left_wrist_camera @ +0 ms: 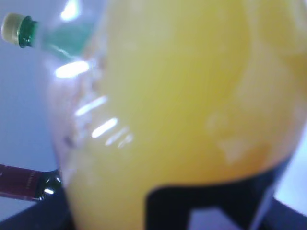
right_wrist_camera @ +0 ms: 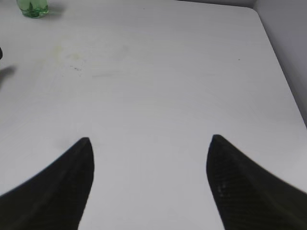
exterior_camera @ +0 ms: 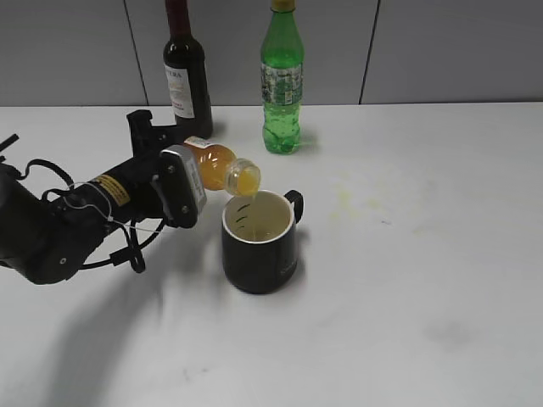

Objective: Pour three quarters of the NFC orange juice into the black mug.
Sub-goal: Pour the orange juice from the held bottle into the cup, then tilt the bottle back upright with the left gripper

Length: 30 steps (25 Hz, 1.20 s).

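The white table (exterior_camera: 441,280) is the broadest thing in view, and a spill onto it is the main risk: the mouth of the NFC orange juice (exterior_camera: 222,166) hangs just over the far-left part of the rim of the black mug (exterior_camera: 260,242), so a small drift toward the arm would likely send the stream down the mug's outside wall. The left gripper (exterior_camera: 188,182) holds the bottle by its base end, fingers pinching it; the left wrist view shows mostly blurred orange fill pressed close to the camera, so how firm that grip is cannot be told. A slip there, or a faster roll of the wrist, could dump more than the three quarters asked for, or drop the bottle onto the mug. The bottle's long axis lies near horizontal, running left to right in the exterior view, its open neck pointing right and slightly down at the mug's white interior, which already holds pale liquid. The right gripper (right_wrist_camera: 149,158) hovers over bare table, fingers spread wide and holding nothing.
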Available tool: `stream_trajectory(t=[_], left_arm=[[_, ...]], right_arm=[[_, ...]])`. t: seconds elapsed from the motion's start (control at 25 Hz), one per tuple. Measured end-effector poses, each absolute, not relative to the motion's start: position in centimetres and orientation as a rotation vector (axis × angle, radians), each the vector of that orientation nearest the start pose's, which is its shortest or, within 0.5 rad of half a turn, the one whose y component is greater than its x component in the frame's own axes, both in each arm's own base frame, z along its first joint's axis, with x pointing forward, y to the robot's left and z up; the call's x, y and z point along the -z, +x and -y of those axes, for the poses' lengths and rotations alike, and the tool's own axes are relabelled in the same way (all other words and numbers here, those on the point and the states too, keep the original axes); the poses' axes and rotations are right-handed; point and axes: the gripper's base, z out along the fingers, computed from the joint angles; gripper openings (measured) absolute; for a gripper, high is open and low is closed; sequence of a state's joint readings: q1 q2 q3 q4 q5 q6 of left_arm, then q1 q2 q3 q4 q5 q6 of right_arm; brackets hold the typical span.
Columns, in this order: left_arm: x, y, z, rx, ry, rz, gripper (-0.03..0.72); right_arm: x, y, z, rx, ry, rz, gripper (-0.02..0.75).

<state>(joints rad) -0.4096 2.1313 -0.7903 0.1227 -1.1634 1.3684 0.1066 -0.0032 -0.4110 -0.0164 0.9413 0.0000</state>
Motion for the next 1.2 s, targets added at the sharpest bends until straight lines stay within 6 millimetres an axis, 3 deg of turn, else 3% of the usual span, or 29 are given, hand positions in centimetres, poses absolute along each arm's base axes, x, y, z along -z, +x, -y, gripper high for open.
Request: stream_trajectory(t=[1.2], left_arm=[[-10.16, 33.8, 15.58, -0.789, 1.475, -0.894, 0.47]], right_arm=[[-26.17, 0.92, 0.02, -0.048, -0.108, -2.008, 0.555]])
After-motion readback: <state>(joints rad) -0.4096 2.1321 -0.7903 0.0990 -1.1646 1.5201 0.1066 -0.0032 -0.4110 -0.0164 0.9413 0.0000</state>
